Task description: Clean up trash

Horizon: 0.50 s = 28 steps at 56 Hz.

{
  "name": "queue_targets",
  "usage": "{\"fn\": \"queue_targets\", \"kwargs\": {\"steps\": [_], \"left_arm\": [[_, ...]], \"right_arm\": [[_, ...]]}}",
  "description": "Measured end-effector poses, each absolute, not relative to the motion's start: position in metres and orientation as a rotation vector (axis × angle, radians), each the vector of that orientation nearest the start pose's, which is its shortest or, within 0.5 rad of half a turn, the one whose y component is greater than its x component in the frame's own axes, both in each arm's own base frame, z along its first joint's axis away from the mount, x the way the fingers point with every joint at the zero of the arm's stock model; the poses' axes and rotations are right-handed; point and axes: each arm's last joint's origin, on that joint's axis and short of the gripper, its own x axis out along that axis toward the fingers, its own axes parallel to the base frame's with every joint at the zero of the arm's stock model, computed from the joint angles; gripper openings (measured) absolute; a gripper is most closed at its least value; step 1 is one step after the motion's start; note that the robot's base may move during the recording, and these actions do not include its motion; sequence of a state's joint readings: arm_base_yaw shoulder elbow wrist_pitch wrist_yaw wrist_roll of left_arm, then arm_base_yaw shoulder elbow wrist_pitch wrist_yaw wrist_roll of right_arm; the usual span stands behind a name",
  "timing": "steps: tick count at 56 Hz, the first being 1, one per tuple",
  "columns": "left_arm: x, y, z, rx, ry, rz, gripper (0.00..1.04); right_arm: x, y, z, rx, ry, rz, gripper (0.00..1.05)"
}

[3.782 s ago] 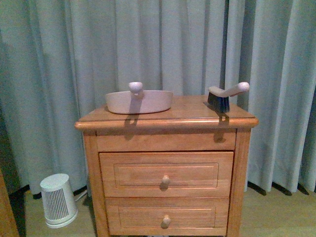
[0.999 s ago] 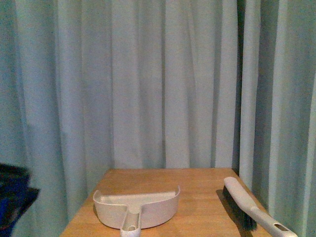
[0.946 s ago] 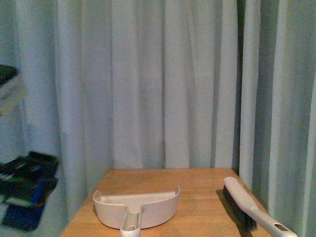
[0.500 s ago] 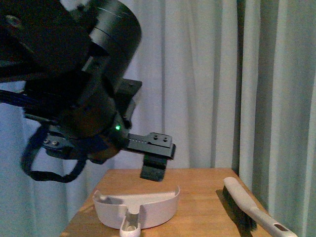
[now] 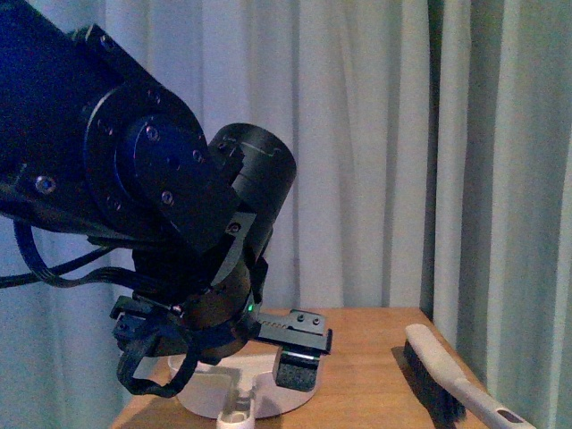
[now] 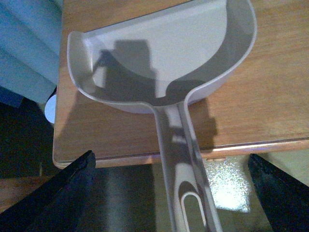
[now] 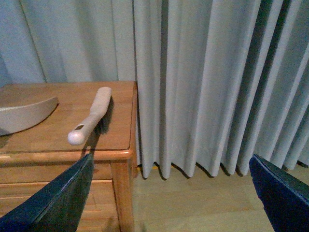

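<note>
Our black left arm (image 5: 161, 206) fills the left half of the frame, with dark cables (image 5: 147, 380) looping beneath it and a small green light (image 5: 253, 307) at the wrist. Its gripper (image 5: 298, 357) hangs low over the beige plastic dustpan (image 5: 268, 395), hiding much of the pan on the wooden surface (image 5: 366, 375). Well to the right lies a beige-handled brush (image 5: 447, 375) with dark bristles. Behind hang pale grey-blue curtains (image 5: 375, 152).

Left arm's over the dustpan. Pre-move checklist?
1. left gripper open: ok.
2. dustpan handle centred under it in the left wrist view: ok.
3. Handle overhangs the table edge, nothing around it: ok.
4. Height above the handle: cannot tell.
5. right gripper open, apart from the brush: ok.
6. trash in sight: not ok, no view shows it.
</note>
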State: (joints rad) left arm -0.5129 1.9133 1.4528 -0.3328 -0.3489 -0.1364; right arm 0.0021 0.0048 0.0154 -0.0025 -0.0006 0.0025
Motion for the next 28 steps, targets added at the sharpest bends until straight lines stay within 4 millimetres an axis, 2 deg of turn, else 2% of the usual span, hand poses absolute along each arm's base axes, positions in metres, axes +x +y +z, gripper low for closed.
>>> {"fn": "queue_targets", "kwargs": {"steps": [9, 28], "left_arm": [[0.381, -0.195, 0.216, 0.197, 0.743, -0.095, 0.97], [0.385, -0.194, 0.183, 0.19, 0.805, -0.1, 0.97]], "right_arm": [[0.097, 0.0, 0.168, 0.002, -0.008, 0.003, 0.97], [0.097, 0.0, 0.168, 0.003, -0.008, 0.003, 0.97]]}}
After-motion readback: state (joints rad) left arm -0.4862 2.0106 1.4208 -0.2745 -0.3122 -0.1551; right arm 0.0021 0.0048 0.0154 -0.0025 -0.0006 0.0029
